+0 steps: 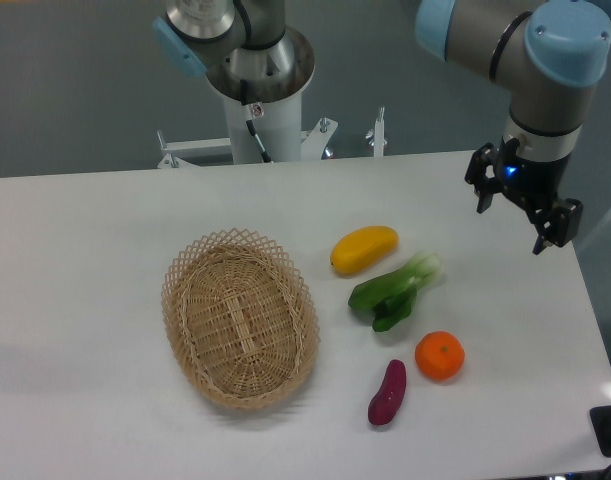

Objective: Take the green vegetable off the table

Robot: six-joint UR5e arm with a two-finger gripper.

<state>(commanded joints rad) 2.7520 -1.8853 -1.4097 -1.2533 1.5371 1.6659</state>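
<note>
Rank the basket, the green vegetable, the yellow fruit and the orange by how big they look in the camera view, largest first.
1. basket, by far the largest.
2. green vegetable.
3. yellow fruit, a bit shorter than the vegetable but plumper, so this pair is close.
4. orange, the smallest.

The grey-and-light-blue jointed robot arm [505,40] is seen reaching in from the upper right, with its last blue-capped joint turned downward. Below the silver wrist, the black two-finger gripper [512,213] is held pointing down, slightly tilted, with a small blue light lit on its body. The two black fingers [547,228] are spread well apart, and nothing is gripped between them. The pale, round arm base [255,70] is mounted at the top centre
</note>
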